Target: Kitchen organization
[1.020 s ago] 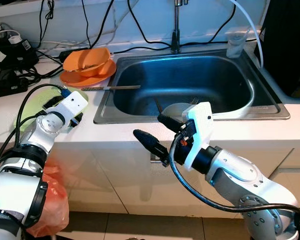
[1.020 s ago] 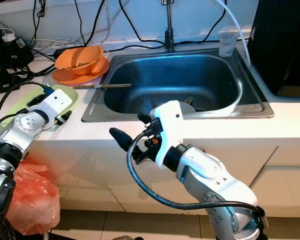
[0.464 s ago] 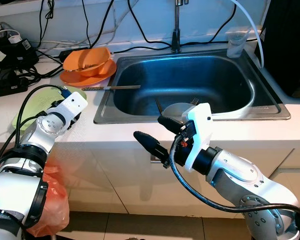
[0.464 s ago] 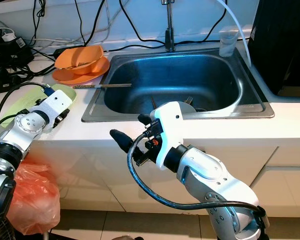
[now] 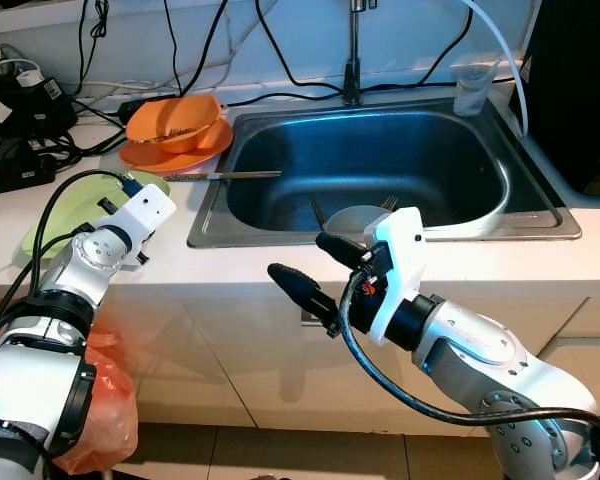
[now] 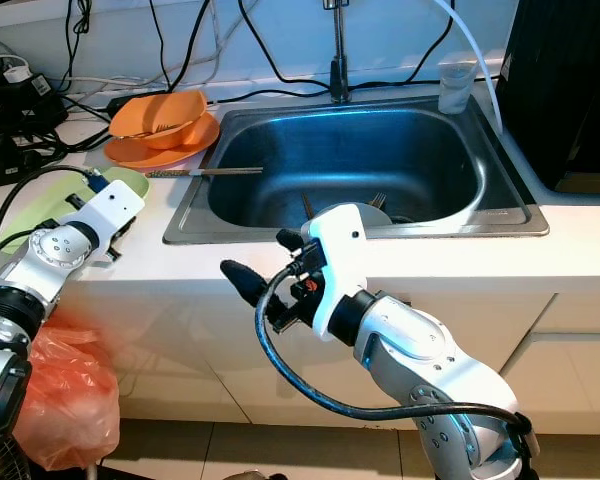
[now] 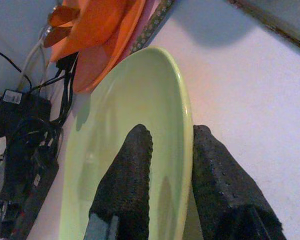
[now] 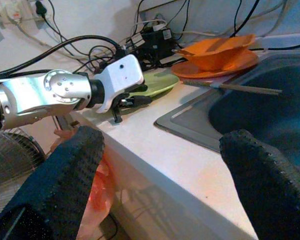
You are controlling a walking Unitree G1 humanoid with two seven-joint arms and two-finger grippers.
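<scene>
The green plate (image 7: 135, 115) is lying flat near the counter's (image 5: 280, 262) front edge, left of the sink (image 5: 380, 165), and the left gripper (image 7: 172, 165) is straddling its rim, one black finger (image 7: 127, 175) over the plate's inside and the other on the counter side; whether the fingers are pressing the rim or only bracketing it cannot be told. Behind the plate, toward the back of the counter, an orange bowl (image 5: 175, 118) is sitting on an orange plate (image 5: 150, 155), with a knife (image 5: 225, 176) lying just beside them across the sink's left rim. A tangle of black cables and adapters (image 5: 20, 120) is crowding the counter's back left corner. Inside the sink a grey dish (image 5: 355, 217) with a fork is resting at the front wall. The right gripper (image 5: 315, 268) is hovering spread wide and empty off the counter's front edge, in front of the sink. An orange bag (image 5: 105, 400) is hanging below the counter.
</scene>
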